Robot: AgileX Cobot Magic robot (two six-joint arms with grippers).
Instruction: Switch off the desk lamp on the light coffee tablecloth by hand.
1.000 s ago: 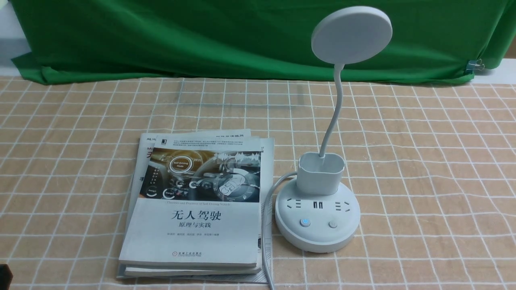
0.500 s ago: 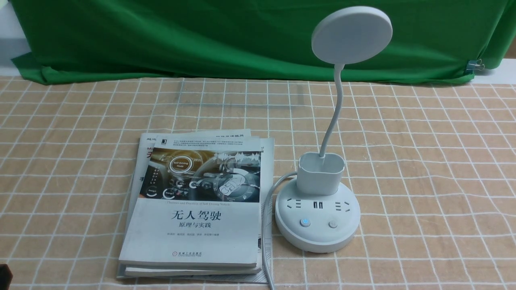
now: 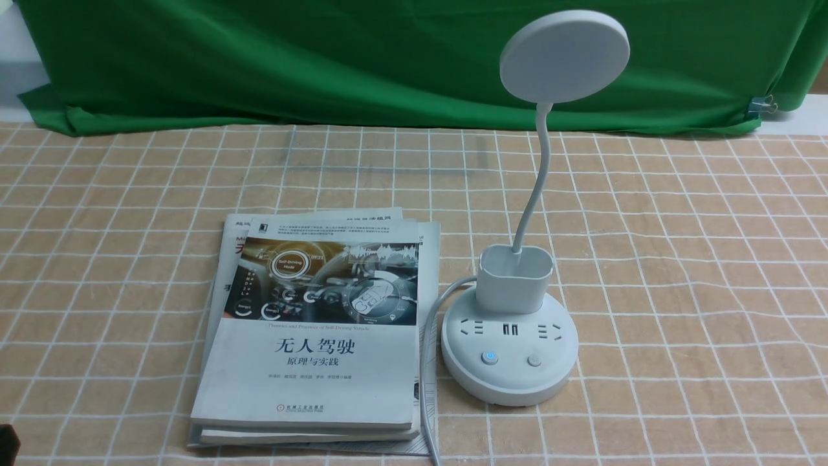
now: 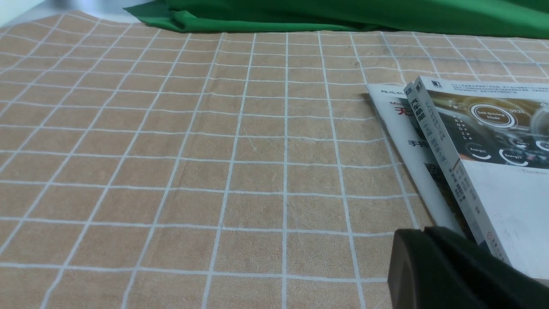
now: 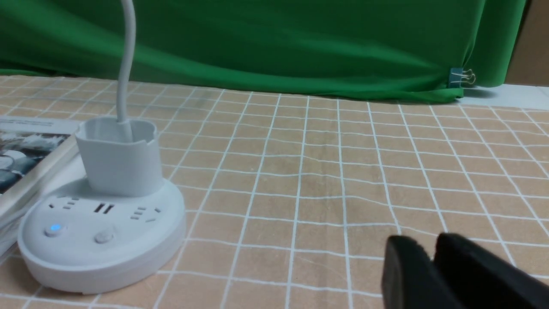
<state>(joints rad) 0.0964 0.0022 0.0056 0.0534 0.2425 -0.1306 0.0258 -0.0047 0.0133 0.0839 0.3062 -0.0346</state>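
Note:
The white desk lamp (image 3: pixel 510 362) stands on the light coffee tablecloth (image 3: pixel 679 259), right of centre. Its disc head (image 3: pixel 564 55) is raised on the thin neck above the oval cup (image 3: pixel 515 278). The base's left button (image 3: pixel 490 358) glows blue; the right button (image 3: pixel 534 360) is unlit. In the right wrist view the lamp base (image 5: pixel 98 231) lies off to one side of my right gripper (image 5: pixel 431 246), which is slightly open, empty and well apart from it. My left gripper (image 4: pixel 424 234) is shut and empty beside the books; only a dark corner of it (image 3: pixel 6 443) shows in the front view.
A stack of books (image 3: pixel 317 336) lies just left of the lamp, also in the left wrist view (image 4: pixel 484 163). The lamp's white cord (image 3: pixel 427 362) runs between books and base toward the front edge. A green cloth (image 3: pixel 323 58) hangs at the back, with a binder clip (image 3: pixel 763 103).

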